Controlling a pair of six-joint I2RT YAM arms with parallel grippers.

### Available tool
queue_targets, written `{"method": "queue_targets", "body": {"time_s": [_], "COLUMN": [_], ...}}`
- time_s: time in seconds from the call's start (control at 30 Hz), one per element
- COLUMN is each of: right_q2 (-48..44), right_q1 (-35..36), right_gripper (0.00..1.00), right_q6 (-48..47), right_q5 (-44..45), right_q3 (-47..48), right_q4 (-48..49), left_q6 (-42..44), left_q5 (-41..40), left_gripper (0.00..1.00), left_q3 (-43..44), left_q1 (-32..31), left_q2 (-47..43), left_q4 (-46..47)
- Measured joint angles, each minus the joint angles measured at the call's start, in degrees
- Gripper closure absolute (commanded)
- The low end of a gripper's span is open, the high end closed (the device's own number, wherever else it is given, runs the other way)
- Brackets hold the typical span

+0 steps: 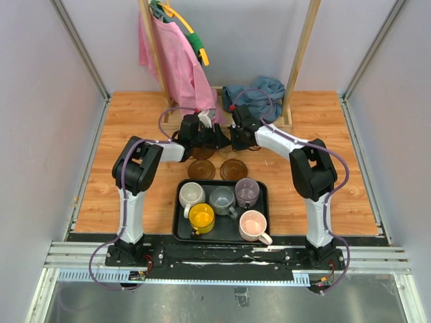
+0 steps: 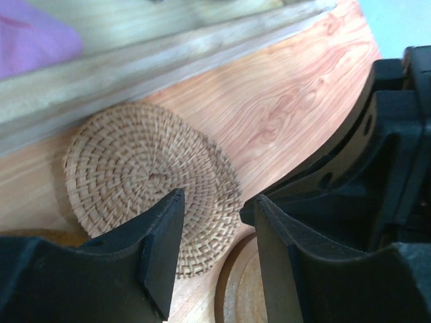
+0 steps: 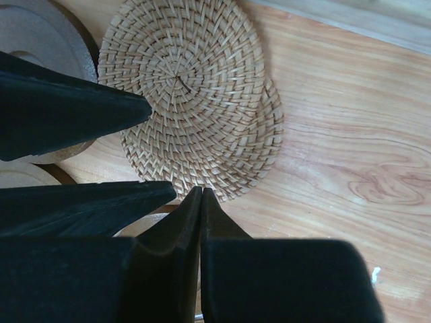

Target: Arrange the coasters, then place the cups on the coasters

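Note:
Two tan woven coasters (image 2: 145, 175) lie overlapped on the wood table by a wooden rail. In the right wrist view the woven coasters (image 3: 188, 87) show the lower one sticking out to the right. My left gripper (image 2: 215, 208) hangs open just above their edge, nothing between its fingers. My right gripper (image 3: 202, 192) is shut and empty, its tips at the near edge of the woven pair, close beside the left gripper's fingers (image 3: 74, 114). A dark brown coaster (image 2: 239, 289) lies next to them. Two more brown coasters (image 1: 201, 169) (image 1: 234, 168) lie nearer the tray.
The black tray (image 1: 226, 230) holds a white cup (image 1: 192, 195), grey cup (image 1: 221, 199), purple cup (image 1: 247, 192), yellow cup (image 1: 201, 217) and pink cup (image 1: 253, 225). A wooden rack (image 1: 300, 60) with pink cloth (image 1: 172, 60) and a blue cloth (image 1: 256, 97) stands behind the grippers.

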Motion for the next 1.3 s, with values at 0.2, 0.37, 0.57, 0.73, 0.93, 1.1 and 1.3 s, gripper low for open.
{"method": "queue_targets", "body": {"time_s": [0.2,0.37,0.57,0.73,0.93,1.1,1.3], "right_q2": [3.13,4.15,4.50,3.28,1.14,-0.24,-0.44], "right_q1": [-0.28,-1.20,-2.86,-4.35,-8.26,-11.13,-11.37], "right_gripper": [0.98,0.99,0.99,0.99,0.99,0.99,0.99], "right_q6": [0.09,0.33,2.34,3.72,4.81,5.20,4.90], "right_q5": [-3.04,-4.72,-6.05,-4.85,-1.38,-0.13,-0.17], "right_q3": [0.00,0.68,0.52,-1.53,-4.15,-5.88,-6.23], "right_q4": [1.22,2.03,2.62,3.69,2.84,2.23,2.43], "left_q6": [0.13,0.94,1.22,1.05,1.09,1.09,0.46], "left_q5": [-1.75,-4.83,-7.54,-9.46,-11.82,-12.66,-11.91], "left_gripper": [0.49,0.50,0.49,0.50,0.49,0.50,0.50], "left_q3": [0.28,0.98,1.29,1.31,1.55,1.53,1.53], "left_q1": [-0.02,-0.02,0.09,1.03,2.29,2.80,2.95], "left_q2": [1.38,1.38,1.38,1.38,1.22,1.01,0.98], "left_q4": [-3.69,-5.84,-7.02,-7.96,-9.33,-10.03,-9.97]}}
